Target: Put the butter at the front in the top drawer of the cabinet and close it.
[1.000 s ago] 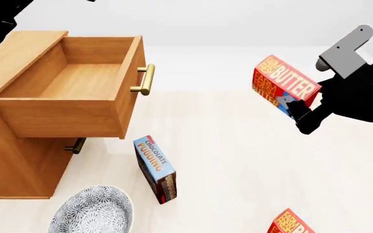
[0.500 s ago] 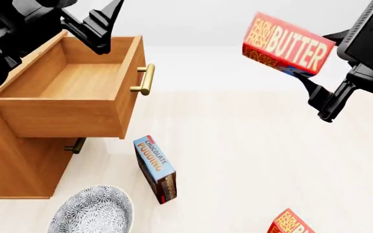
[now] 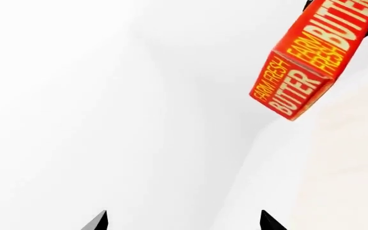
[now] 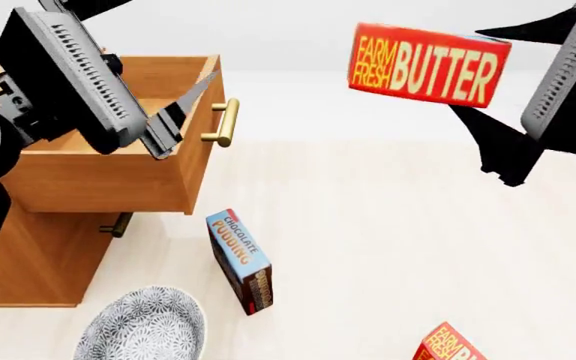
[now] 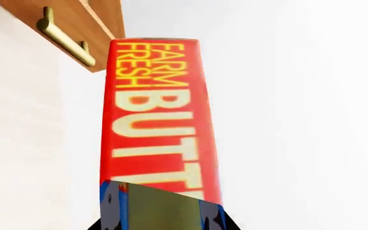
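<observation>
The cabinet (image 4: pixel 28 255) is seen at the left of the head view, with the top drawer (image 4: pixel 108 180) pulled out. Its brass handle (image 4: pixel 223 124) faces right, and the same handle (image 5: pixel 65 37) appears in the right wrist view. The drawer's inside is largely covered by the left arm; nothing can be made out in the small part of its floor that shows, and whether it holds anything cannot be told.

The left gripper (image 4: pixel 183 112) is held over the drawer's front right corner. Two dark fingertips (image 3: pixel 97 221) are seen well apart in its wrist view, with nothing between them.

The butter (image 4: pixel 428 66) is held in the air, high at the right and well apart from the drawer, its lettered face toward the head camera. It is pinched at its far end by the right gripper (image 5: pixel 161 211), whose fingers are pressed against the carton.

On the floor, a patterned bowl (image 4: pixel 143 326) lies in front of the cabinet. A pudding box (image 4: pixel 240 259) stands just beside it, tilted. A second butter carton (image 4: pixel 448 346) is cut off by the lower edge.
</observation>
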Motion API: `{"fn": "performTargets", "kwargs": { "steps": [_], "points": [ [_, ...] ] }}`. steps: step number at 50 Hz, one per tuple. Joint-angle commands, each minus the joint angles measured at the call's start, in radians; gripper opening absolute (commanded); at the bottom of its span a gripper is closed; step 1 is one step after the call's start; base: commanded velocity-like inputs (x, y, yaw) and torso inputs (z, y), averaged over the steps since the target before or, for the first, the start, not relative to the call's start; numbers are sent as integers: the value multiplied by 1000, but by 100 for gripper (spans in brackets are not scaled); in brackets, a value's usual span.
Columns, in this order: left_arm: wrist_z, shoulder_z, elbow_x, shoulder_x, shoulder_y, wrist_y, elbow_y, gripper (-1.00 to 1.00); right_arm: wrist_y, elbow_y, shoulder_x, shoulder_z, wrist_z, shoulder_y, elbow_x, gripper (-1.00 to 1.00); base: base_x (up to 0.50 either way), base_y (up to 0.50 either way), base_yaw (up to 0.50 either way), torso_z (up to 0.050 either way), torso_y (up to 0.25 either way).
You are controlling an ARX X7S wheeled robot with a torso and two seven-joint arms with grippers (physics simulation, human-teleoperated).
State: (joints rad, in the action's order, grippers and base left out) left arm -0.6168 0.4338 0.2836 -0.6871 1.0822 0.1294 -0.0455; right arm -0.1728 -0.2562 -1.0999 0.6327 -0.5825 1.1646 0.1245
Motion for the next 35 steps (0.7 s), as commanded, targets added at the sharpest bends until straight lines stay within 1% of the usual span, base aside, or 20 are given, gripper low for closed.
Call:
{"fn": "performTargets", "kwargs": {
  "steps": [1,8,18,30,35],
  "points": [
    [-45,19,-54,-22,-45,-186,21,100,138,-21,-22,-20,23,6,-54,-100,0,0,0,0,0],
    [-69,39,-87,-23,-52,-268,29,100,152,-50,-33,-16,22,-12,-51,-100,0,0,0,2,1],
    [-122,79,-167,-34,-54,-450,72,100,160,-76,-28,-13,16,-17,-43,-100,0,0,0,0,1],
    [-161,110,-203,-37,-51,-561,100,100,170,-82,-9,-8,20,-22,-43,-100,0,0,0,0,1],
    [-165,115,-202,-28,-43,-563,101,100,169,-91,-9,-6,18,-25,-43,-100,0,0,0,2,2]
  ]
}}
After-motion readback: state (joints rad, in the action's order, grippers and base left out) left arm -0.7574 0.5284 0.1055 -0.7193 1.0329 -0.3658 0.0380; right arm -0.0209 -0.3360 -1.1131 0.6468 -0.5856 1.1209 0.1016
